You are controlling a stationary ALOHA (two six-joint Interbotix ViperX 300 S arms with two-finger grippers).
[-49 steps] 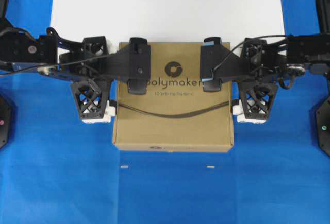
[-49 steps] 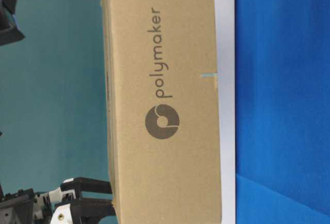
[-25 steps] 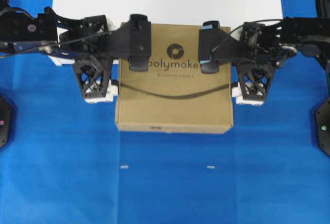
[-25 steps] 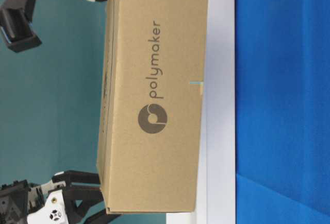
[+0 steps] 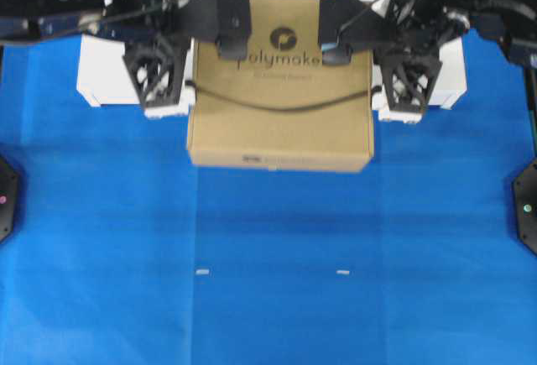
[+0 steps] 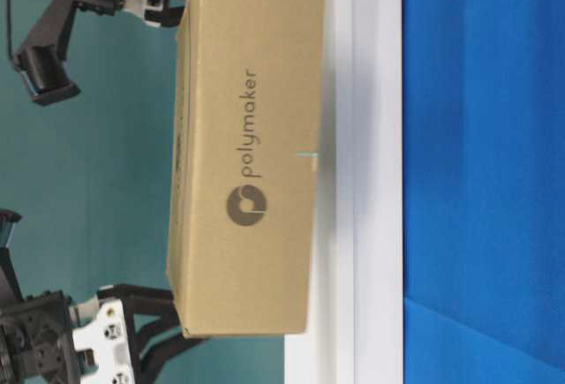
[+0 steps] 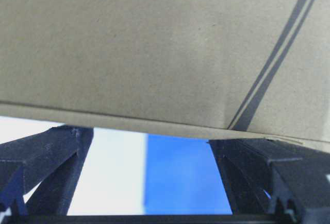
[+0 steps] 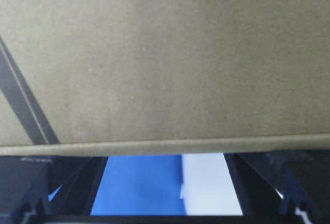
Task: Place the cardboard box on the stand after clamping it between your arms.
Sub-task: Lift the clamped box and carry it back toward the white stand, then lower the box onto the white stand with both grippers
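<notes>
Fingers of your left gripper (image 5: pixel 158 80) and right gripper (image 5: pixel 408 84) stand spread, flanking the box (image 5: pixel 281 105) and pressing its sides. Box: brown, marked "polymaker", round emblem, partly over the stand (image 5: pixel 101 80).

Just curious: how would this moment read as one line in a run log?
cardboard box: clamped between left tool and right tool | both open | box partly over stand, not set down
</notes>
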